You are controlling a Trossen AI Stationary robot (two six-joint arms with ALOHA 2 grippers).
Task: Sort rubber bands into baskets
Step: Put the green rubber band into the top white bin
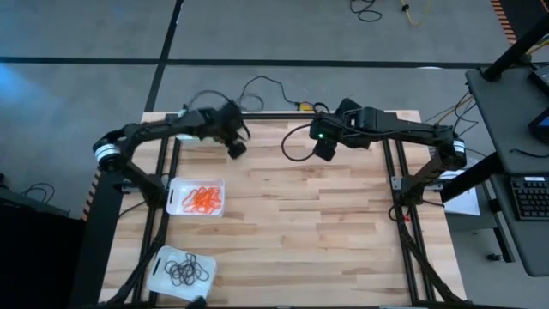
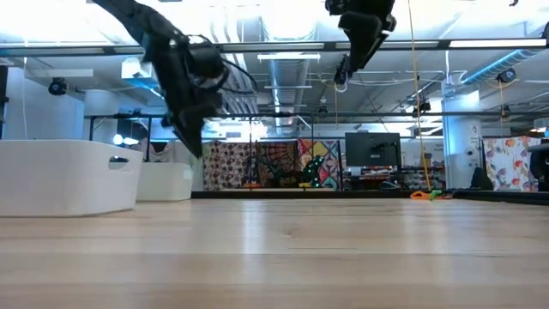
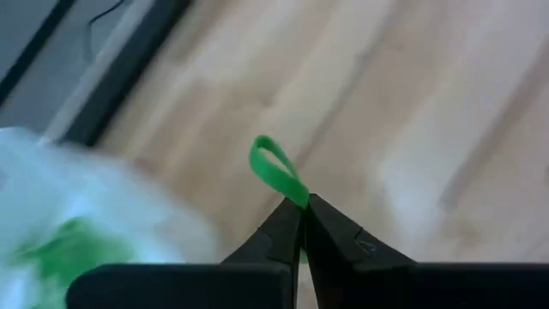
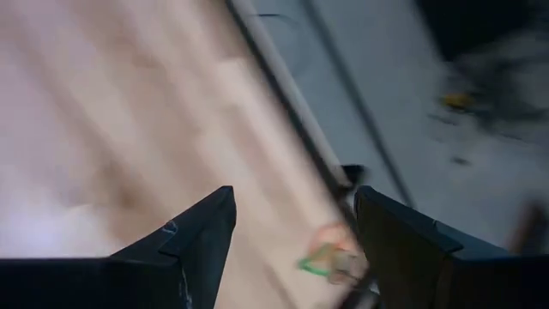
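Your left gripper (image 3: 302,206) pinches a thin green rubber band (image 3: 276,170) above the wooden tabletop (image 3: 412,112); your right gripper's (image 4: 292,227) fingers are spread

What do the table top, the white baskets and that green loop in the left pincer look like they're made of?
The table top looks like pale wood with a smooth finish: planks and grain lines show. The baskets look like white moulded plastic, with smooth walls and rounded corners. The green loop looks like matte rubber, a thin flexible strip pinched in the shut left pincer.
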